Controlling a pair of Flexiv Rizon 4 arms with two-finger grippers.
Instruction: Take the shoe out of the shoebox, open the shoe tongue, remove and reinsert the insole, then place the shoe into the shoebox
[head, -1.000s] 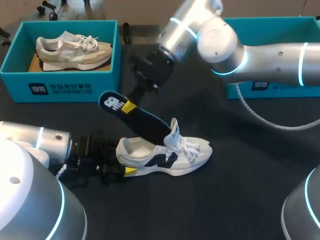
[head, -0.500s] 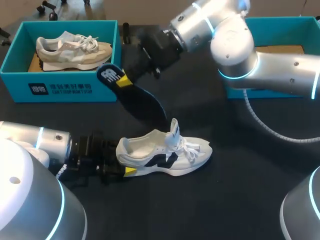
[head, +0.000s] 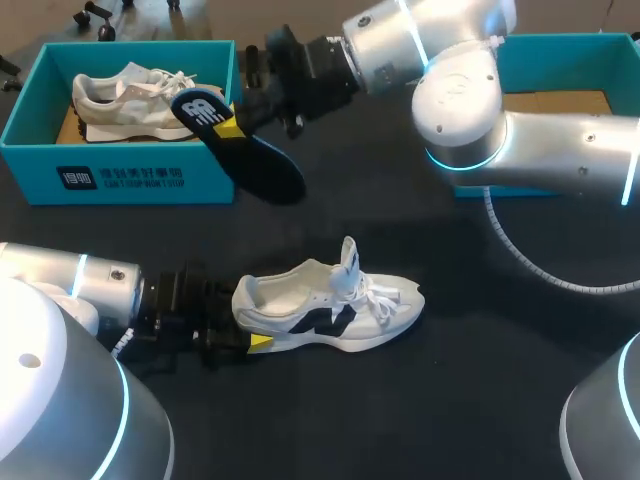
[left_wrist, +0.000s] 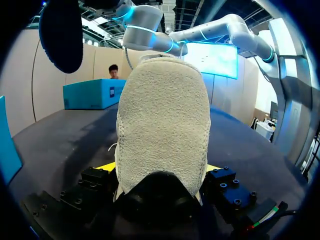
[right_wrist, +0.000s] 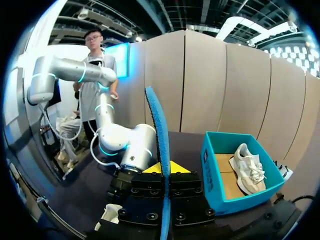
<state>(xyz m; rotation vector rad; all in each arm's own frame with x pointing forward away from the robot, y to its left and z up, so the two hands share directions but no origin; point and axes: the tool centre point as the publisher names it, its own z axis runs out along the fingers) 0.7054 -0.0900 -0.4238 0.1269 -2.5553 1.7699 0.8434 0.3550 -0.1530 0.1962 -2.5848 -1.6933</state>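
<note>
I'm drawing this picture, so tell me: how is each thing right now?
insole: out of the shoe, held in the air.
white shoe: on the table, tongue standing up.
beige shoe: lying in the shoebox.
shoebox: open.
right pincer: shut on the insole.
left pincer: shut on the white shoe's heel.

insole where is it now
In the head view the insole is held aloft in the right claw, by the near right corner of the left shoebox, behind the white shoe.

left end effector (head: 240, 332) low, clamped — right end effector (head: 231, 126) raised, clamped
</note>
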